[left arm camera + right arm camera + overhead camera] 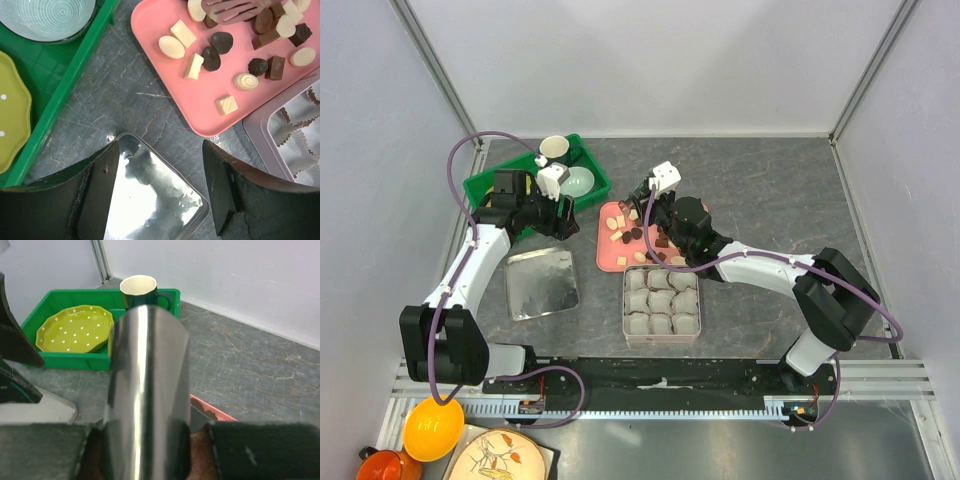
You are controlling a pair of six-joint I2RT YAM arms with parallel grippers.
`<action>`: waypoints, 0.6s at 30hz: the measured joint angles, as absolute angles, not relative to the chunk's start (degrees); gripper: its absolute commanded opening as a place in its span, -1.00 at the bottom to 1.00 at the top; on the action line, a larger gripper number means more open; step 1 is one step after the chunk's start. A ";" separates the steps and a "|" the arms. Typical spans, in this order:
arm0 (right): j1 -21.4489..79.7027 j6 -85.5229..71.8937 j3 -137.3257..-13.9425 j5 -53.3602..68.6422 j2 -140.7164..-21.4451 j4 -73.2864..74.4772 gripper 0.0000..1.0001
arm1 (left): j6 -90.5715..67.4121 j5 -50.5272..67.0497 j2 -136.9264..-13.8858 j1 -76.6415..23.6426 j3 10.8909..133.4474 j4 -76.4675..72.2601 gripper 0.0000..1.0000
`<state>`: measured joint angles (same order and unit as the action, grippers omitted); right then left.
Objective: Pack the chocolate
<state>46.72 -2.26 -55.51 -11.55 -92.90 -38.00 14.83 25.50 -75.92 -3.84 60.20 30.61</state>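
The chocolate [220, 42], dark brown and cream-white pieces, lies scattered on a pink tray [165, 85] at the table's middle [610, 250]. An open tin [661, 302] lined with grey paper cups sits just in front of the tray. My right gripper [658, 212] is shut on shiny metal tongs [147, 390]. The tongs' tips [235, 10] are over pieces at the tray's far side; I cannot tell if they hold one. My left gripper [160, 185] is open and empty above the far corner of the tin's lid [150, 200], left of the tray.
A green bin [535, 185] at the back left holds a yellow dotted plate [75, 330], a dark green mug [142, 290] and a pale glass bowl [50, 15]. The silver lid [542, 283] lies flat left of the tin. White walls enclose the table.
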 measured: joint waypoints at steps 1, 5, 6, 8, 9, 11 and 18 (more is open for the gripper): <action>46.72 -2.61 -55.51 -11.51 -93.45 -38.76 -0.71 | 14.66 25.52 -75.92 -3.84 59.75 30.30 0.46; 46.70 -3.64 -55.40 -11.49 -95.79 -42.35 -0.60 | 13.98 25.61 -75.92 -3.84 58.17 29.78 0.46; 46.70 -3.70 -55.40 -11.49 -96.33 -42.87 -0.50 | 13.93 25.61 -75.92 -3.84 57.91 29.80 0.47; 46.72 -3.77 -55.40 -11.57 -97.30 -43.44 -0.46 | 13.93 25.56 -75.85 -3.81 57.60 29.82 0.47; 46.70 -3.79 -55.40 -11.73 -97.76 -43.75 -0.42 | 13.93 25.54 -75.77 -3.81 57.49 29.80 0.47; 46.70 -3.81 -55.42 -12.12 -98.67 -44.27 -0.33 | 13.96 25.52 -75.40 -3.81 57.28 29.78 0.48; 46.72 -3.84 -56.40 -13.89 -103.22 -45.47 -0.24 | 13.96 25.54 -73.95 -3.81 56.27 29.56 0.50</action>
